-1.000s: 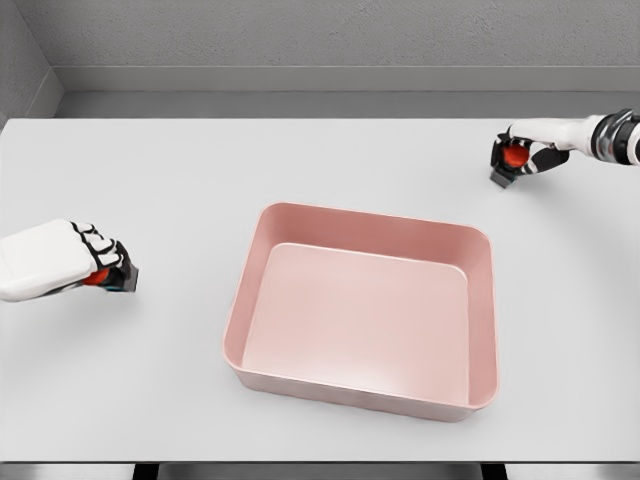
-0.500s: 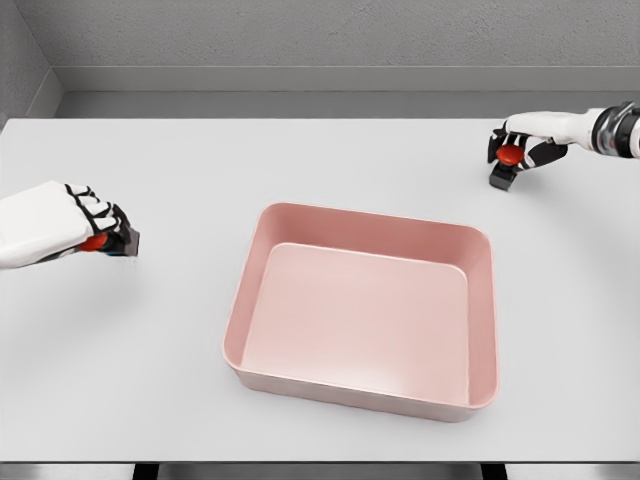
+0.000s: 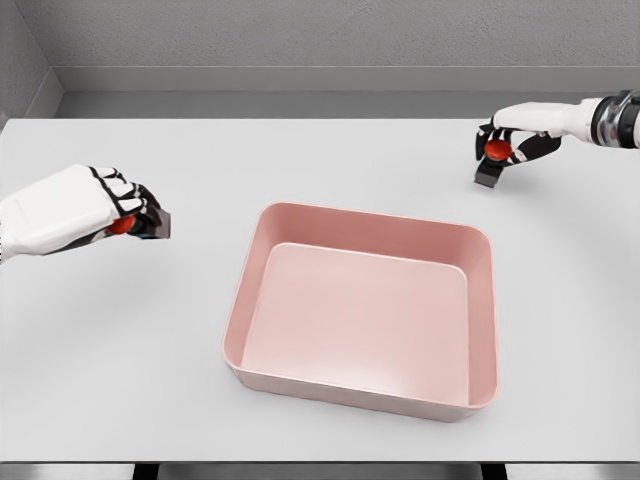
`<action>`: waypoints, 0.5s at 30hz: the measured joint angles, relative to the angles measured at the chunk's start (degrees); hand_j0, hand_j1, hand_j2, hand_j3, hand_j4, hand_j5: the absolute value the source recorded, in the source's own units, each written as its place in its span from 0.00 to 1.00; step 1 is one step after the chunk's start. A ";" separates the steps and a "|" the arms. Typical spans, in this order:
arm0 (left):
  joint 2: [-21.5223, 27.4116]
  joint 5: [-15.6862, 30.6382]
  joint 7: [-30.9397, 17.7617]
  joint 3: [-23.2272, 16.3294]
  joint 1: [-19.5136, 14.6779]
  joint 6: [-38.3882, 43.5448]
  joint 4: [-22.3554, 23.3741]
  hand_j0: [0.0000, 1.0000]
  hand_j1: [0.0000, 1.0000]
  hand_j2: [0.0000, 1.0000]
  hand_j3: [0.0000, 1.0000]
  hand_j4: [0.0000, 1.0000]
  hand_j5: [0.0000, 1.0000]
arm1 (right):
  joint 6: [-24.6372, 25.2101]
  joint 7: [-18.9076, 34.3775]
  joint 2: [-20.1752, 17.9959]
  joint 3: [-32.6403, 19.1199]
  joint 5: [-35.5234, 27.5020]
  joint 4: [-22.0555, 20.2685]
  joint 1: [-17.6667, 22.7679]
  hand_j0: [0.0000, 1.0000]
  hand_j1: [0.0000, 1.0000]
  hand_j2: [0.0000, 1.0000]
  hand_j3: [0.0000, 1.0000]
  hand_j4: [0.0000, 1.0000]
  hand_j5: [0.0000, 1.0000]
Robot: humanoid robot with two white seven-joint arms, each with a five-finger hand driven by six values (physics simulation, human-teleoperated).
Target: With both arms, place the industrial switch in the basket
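Note:
A pink rectangular basket (image 3: 245, 290) sits on the white table, nothing inside it. My left hand (image 3: 120, 212) comes in from the left edge and is shut on a dark industrial switch with a red button (image 3: 140, 222), held above the table left of the basket. At the far right, my right hand (image 3: 510, 140) is shut on a second dark switch with a red button (image 3: 491, 157), lifted above the table behind the basket's right corner.
The white table (image 3: 330, 170) runs to a grey wall at the back; its front edge is close below the basket.
Both hands have risen and moved inward toward the basket with their switches. The left went up and right, the right went left.

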 measured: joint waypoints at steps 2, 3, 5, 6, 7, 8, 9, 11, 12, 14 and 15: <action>-1.21 0.05 -0.14 -0.07 -0.18 0.00 0.00 0.41 0.41 0.41 0.41 0.41 0.41 | -0.93 0.24 -0.05 -0.23 -0.02 -0.06 -0.35 0.46 0.46 0.46 0.46 0.46 0.46; -1.84 0.02 -0.20 -0.10 -0.18 0.00 0.00 0.41 0.41 0.41 0.41 0.41 0.41 | -1.24 0.31 -0.07 -0.30 0.00 -0.21 -0.44 0.46 0.46 0.46 0.46 0.46 0.46; -2.98 -0.03 -0.30 -0.13 -0.26 0.00 0.00 0.41 0.41 0.41 0.41 0.41 0.41 | -1.62 0.40 -0.33 -0.38 -0.02 -1.06 -0.44 0.46 0.46 0.46 0.46 0.46 0.46; -3.47 -0.06 -0.33 -0.15 -0.26 -0.01 0.00 0.41 0.41 0.41 0.41 0.41 0.41 | -1.73 0.42 -0.59 -0.40 -0.03 -1.56 -0.44 0.46 0.46 0.46 0.46 0.46 0.46; -3.93 -0.13 -0.35 -0.18 -0.27 -0.01 0.00 0.41 0.41 0.41 0.41 0.41 0.41 | -1.82 0.44 -0.88 -0.41 -0.02 -2.17 -0.53 0.46 0.46 0.46 0.46 0.46 0.46; -4.58 -0.26 -0.39 -0.38 -0.88 -0.01 0.00 0.41 0.41 0.41 0.41 0.41 0.41 | -1.87 0.45 -1.23 -0.40 -0.03 -2.85 -0.53 0.46 0.46 0.46 0.46 0.46 0.46; -5.11 -0.23 -0.39 -1.06 -2.81 0.02 0.00 0.41 0.41 0.41 0.41 0.41 0.41 | -1.91 0.47 -1.57 -0.40 -0.04 -3.50 -0.53 0.46 0.46 0.46 0.46 0.46 0.46; -6.05 -0.33 -0.45 -2.90 -3.96 0.02 0.00 0.41 0.41 0.41 0.41 0.41 0.41 | -1.97 0.58 -2.25 -0.40 -0.02 -4.54 -0.79 0.46 0.46 0.46 0.46 0.46 0.46; -6.59 -0.41 -0.49 -3.55 -4.04 0.00 0.00 0.41 0.41 0.41 0.41 0.41 0.41 | -2.00 0.72 -2.59 -0.40 -0.01 -5.12 -0.79 0.46 0.46 0.46 0.46 0.46 0.46; -7.47 -0.51 -0.54 -4.35 -4.22 0.00 0.00 0.41 0.41 0.41 0.41 0.41 0.41 | -2.03 0.91 -3.21 -0.40 0.01 -6.32 -0.79 0.46 0.46 0.46 0.46 0.46 0.46; -7.81 -0.64 -0.56 -4.60 -4.83 -0.01 0.00 0.41 0.41 0.41 0.41 0.41 0.41 | -2.03 0.96 -3.58 -0.40 0.00 -7.10 -0.79 0.46 0.46 0.46 0.46 0.46 0.46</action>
